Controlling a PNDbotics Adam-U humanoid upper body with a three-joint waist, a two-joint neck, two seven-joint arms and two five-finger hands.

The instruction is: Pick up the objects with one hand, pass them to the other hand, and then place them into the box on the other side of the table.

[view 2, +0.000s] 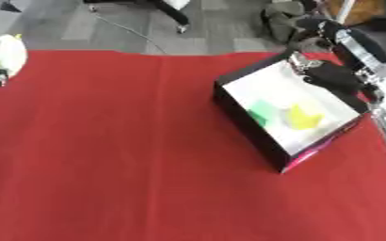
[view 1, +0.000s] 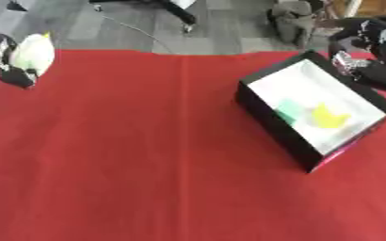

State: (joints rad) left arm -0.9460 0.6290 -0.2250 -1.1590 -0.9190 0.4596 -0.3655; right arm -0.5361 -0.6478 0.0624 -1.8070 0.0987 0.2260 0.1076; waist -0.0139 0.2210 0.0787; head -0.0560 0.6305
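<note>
Box (black, white inside) holds 2 pieces; left hand clasps pale object.

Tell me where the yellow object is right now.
The yellow object lies inside the black box on the table's right side, on its white floor, just right of a green object.

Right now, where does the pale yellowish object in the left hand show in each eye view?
Left eye view: pale object at upper left, over the red cloth's far corner.
Right eye view: at the far left edge, about as high.
Shared landmark: the black box, right of centre in both.
</note>
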